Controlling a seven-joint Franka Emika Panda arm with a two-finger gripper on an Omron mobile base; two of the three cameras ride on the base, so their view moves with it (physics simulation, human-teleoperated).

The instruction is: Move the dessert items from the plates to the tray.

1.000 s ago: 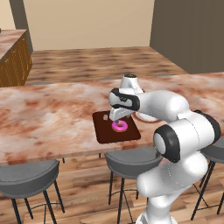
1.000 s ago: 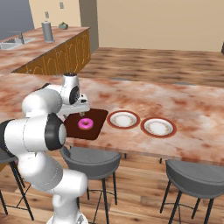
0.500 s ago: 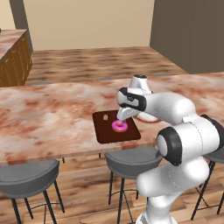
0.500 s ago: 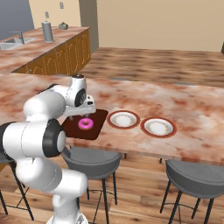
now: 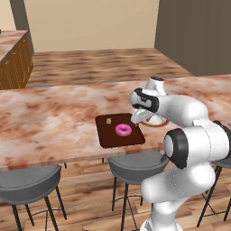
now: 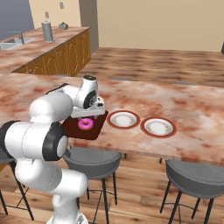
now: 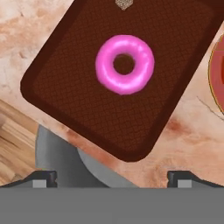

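My gripper (image 7: 111,177) now hangs wide and empty, lifted clear of the tray (image 7: 70,83) below it where donut (image 7: 124,64) and lump (image 7: 124,4) both lie, so the moving looks done.

Count at this moment: one flat dark brown rectangular tray (image 5: 119,131) lay on the marbled pink surface (image 5: 49,122). Dessert items numbered two: one pink-frosted ring donut (image 5: 123,130) and one tiny pale tan lump (image 5: 108,120). Round white plates with reddish-brown rims numbered two (image 6: 124,119) (image 6: 158,127). Grey round stools: three seen (image 6: 92,159) (image 6: 197,178) (image 5: 26,185).
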